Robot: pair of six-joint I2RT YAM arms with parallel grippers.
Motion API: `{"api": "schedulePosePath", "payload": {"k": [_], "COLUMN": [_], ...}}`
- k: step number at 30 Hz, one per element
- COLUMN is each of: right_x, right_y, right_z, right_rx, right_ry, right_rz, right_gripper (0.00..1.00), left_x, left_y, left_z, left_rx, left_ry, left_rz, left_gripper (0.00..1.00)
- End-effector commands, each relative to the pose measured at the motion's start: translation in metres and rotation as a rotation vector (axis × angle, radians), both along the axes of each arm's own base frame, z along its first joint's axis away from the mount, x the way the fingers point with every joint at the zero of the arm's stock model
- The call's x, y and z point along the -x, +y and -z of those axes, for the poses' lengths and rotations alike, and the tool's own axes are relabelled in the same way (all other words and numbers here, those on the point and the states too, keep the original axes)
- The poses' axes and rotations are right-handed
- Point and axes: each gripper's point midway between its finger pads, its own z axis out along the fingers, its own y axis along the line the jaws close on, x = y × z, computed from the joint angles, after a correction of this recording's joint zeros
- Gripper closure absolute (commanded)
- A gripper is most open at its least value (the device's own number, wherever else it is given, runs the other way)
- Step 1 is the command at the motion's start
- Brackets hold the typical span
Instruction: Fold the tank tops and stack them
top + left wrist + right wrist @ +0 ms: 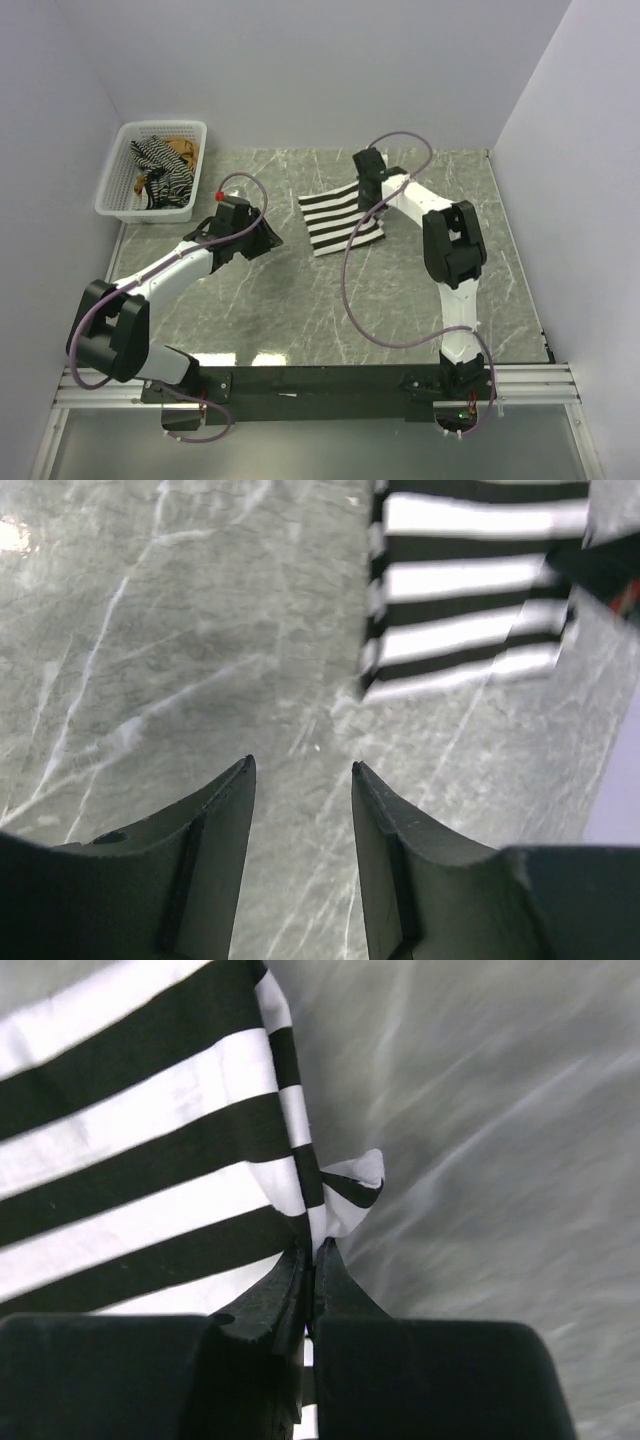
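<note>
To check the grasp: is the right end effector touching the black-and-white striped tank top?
Touching. In the right wrist view, the right end effector is shut on the edge of the striped tank top.

table (300,300): grey marble | on it: striped tank top (332,221) | basket (140,209), far-left

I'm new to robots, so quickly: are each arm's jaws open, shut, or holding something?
Left gripper: jaws open, holding nothing.
Right gripper: jaws shut on the black-and-white striped tank top.
</note>
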Motion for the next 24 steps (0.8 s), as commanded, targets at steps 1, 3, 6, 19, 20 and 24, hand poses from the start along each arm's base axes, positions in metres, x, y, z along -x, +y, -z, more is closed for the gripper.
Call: {"api": "schedulePosePath", "payload": {"k": [1,3,6,19,20,24], "right_x": [-0.035,-0.058,-0.084,-0.123,-0.129,-0.139], "right_y": [-0.069,-0.09,-0.128,-0.288,-0.293,-0.313], "right_z": [-0.014,-0.032,-0.039,-0.072,-0.077,-0.078], "right_rx": [0.211,0.275,0.325,0.541,0.547,0.615], "right_ry": [-0.006,-0.04,-0.045,-0.135,-0.159,-0.18], "right_rz": [0.095,0.114,0.157,0.312,0.318,0.33], "right_gripper": [1.0,1.0,1.0,1.0,1.0,1.0], "left_x": [0.004,0.008,0.015,0.028,0.025,0.014], "left_y": [-0.005,-0.006,-0.006,0.004,0.003,-0.005], "left_z": [-0.032,-0.038,-0.041,-0.044,-0.042,-0.043], "left_rx": [-0.002,0.006,0.002,-0.063,-0.068,-0.056], "left_ry": [-0.058,-0.065,-0.063,-0.029,-0.02,-0.014], "left_rz": [0.072,0.09,0.115,0.153,0.154,0.159], "left_gripper": [0.51,0.51,0.51,0.5,0.5,0.51]}}
